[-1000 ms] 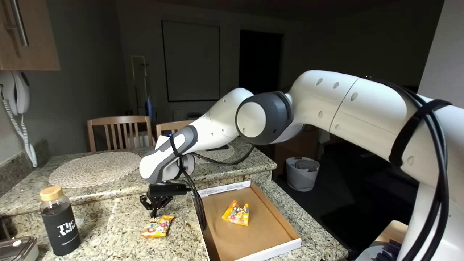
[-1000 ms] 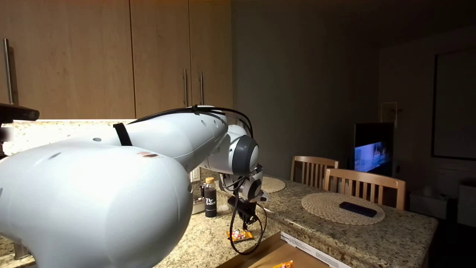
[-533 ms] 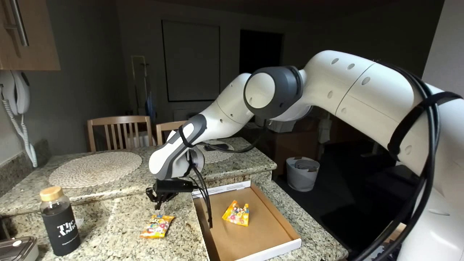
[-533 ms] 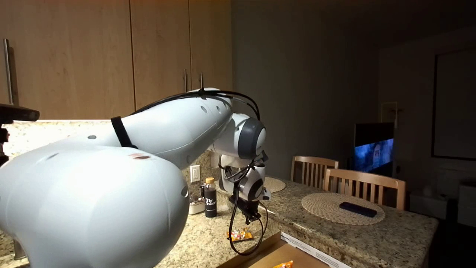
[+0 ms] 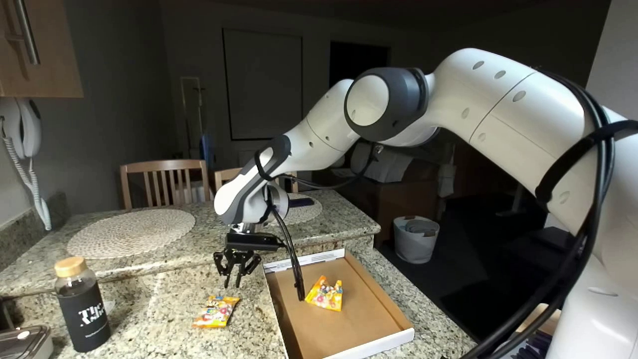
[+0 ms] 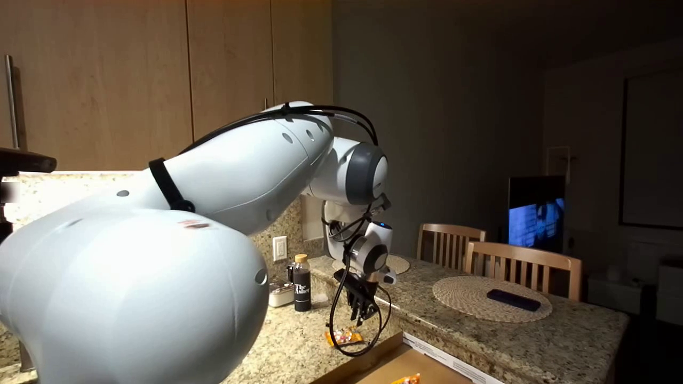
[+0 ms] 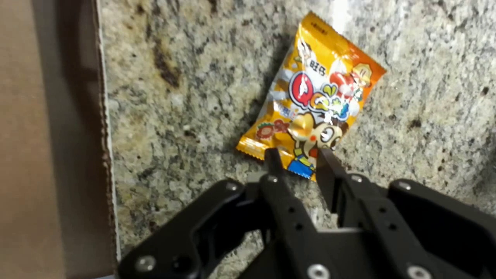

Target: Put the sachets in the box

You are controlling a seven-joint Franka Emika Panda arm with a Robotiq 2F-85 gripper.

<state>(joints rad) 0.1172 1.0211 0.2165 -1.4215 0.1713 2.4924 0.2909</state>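
Observation:
A yellow-orange sachet (image 5: 217, 311) lies flat on the granite counter left of the box; it also shows in an exterior view (image 6: 346, 336) and the wrist view (image 7: 314, 99). Another sachet (image 5: 325, 294) lies inside the shallow cardboard box (image 5: 371, 299); only its edge shows in an exterior view (image 6: 408, 379). The box's side shows at the left of the wrist view (image 7: 23, 155). My gripper (image 5: 232, 283) hangs above the counter, over and slightly behind the loose sachet. Its fingers are parted with nothing between them; in the wrist view the fingertips (image 7: 297, 155) overlap the sachet's near edge.
A dark bottle with a tan lid (image 5: 83, 309) and a lidded container (image 5: 26, 343) stand at the left. A raised counter ledge with round placemats (image 5: 132, 232) lies behind. The arm's black cable (image 5: 294, 254) hangs beside the gripper, over the box's edge.
My gripper has risen from the sachet on the counter and shifted toward the box. Its fingers, together before, are now parted. The sachet on the counter has stayed in place.

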